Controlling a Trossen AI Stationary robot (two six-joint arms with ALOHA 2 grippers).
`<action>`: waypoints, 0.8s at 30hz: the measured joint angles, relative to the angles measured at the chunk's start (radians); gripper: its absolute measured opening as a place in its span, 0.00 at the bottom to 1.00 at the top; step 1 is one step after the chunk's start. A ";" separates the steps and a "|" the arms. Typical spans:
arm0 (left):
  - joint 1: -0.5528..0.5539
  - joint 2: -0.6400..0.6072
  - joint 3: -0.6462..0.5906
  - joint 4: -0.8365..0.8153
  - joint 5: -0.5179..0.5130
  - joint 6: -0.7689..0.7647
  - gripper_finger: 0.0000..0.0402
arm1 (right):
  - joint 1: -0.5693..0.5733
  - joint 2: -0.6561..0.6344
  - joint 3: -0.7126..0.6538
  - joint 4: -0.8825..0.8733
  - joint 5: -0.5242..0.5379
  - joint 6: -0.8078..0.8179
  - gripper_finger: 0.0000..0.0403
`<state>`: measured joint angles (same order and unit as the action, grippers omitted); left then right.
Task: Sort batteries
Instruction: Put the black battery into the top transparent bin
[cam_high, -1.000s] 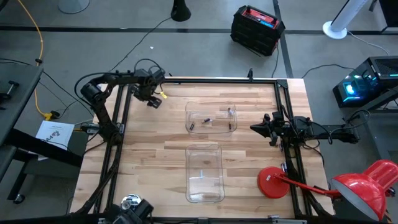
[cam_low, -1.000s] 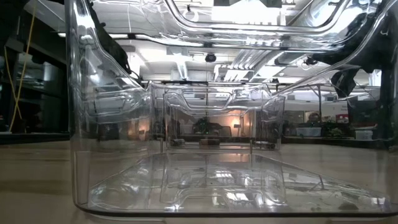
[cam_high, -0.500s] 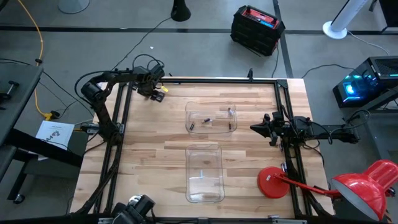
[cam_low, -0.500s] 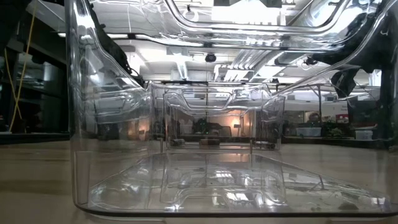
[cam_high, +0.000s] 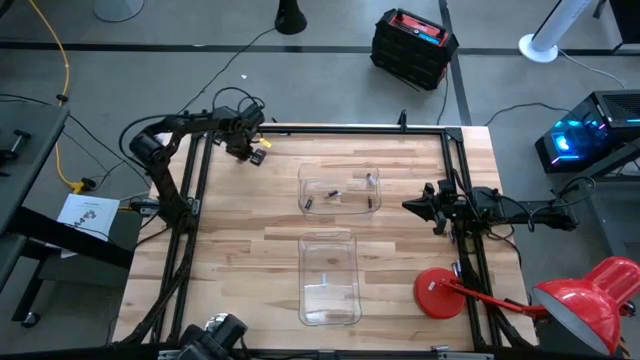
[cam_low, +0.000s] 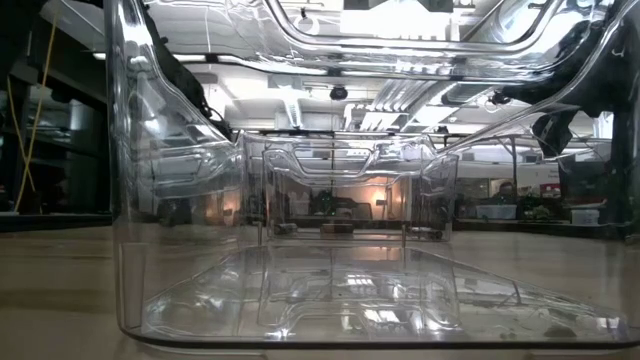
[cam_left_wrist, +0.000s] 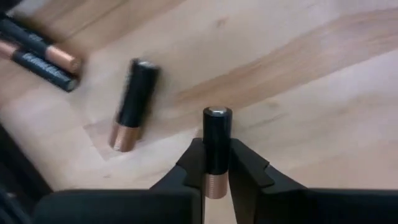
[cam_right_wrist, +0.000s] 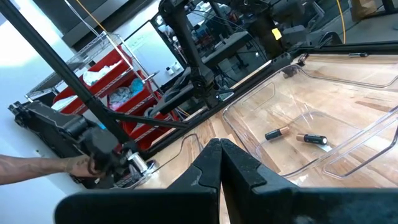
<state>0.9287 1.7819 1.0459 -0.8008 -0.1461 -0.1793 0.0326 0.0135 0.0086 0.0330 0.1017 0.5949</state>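
Left claw (cam_left_wrist: 216, 169): upper left of the high view, clamped on one battery (cam_left_wrist: 216, 147).
Loose batteries (cam_left_wrist: 132, 104): on the table (cam_left_wrist: 298, 93) just beside it.
Right claw (cam_right_wrist: 220, 163): closed, empty, right edge.

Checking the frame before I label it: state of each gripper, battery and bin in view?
left gripper: shut on battery, far-left table corner
held battery: between the fingers
loose battery: lying on the wood beside it
far bin: upright, batteries inside
near bin: upright
right gripper: shut, holding nothing, right table edge
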 joint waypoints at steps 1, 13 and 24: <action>-0.001 -0.020 0.007 -0.004 0.002 0.001 0.07 | 0.000 0.000 0.000 0.000 0.000 0.000 0.00; -0.074 -0.253 0.044 0.015 0.066 0.016 0.07 | 0.000 0.000 0.000 0.000 0.000 0.000 0.00; -0.619 -0.322 0.045 0.412 0.277 -0.057 0.07 | 0.000 0.000 0.000 0.000 0.000 0.000 0.00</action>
<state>0.3098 1.4603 1.0912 -0.3889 0.1304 -0.2360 0.0330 0.0135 0.0086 0.0330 0.1017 0.5949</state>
